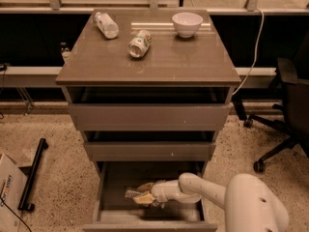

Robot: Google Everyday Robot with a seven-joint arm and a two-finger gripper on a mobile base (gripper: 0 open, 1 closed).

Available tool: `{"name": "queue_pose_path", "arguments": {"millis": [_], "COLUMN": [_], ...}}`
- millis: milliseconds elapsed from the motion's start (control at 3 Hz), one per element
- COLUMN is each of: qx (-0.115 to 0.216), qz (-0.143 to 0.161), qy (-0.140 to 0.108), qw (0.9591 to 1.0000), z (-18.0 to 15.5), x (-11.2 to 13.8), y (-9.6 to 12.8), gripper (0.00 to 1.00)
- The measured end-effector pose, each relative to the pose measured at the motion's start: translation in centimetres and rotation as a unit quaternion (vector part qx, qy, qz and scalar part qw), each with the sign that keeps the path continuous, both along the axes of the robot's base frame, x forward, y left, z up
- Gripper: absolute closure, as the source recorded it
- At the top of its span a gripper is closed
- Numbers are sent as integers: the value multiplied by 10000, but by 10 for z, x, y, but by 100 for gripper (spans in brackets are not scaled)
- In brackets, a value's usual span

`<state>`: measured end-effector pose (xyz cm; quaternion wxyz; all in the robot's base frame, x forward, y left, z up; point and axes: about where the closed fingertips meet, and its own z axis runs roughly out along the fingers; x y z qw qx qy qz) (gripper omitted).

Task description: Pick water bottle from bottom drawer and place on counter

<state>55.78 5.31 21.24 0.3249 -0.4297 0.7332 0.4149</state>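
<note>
In the open bottom drawer (115, 179), the water bottle (130, 194) lay on its side, its long axis running nine to three. The gripper (144, 196) met it from three; we could not tell its hold. Bare floor spread toward nine and twelve, and the drawer's front edge sat near at six.

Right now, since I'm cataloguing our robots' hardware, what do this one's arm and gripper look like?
The arm is smooth off-white: a fat rounded shell narrowing to a tubular forearm. No cables or markings show. The gripper, down in the bottom drawer, looks pale tan.
</note>
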Motion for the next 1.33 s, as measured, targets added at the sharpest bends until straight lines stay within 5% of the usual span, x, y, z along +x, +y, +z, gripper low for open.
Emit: {"name": "queue_pose_path", "arguments": {"millis": [667,1333], "qx": [187,267], "qz": [343,344], "qy": [-833,-1835], "qw": [9958,9820], "z": [95,200], "x": [-19,-55], "y": [-44,-102], "gripper": [100,100]}}
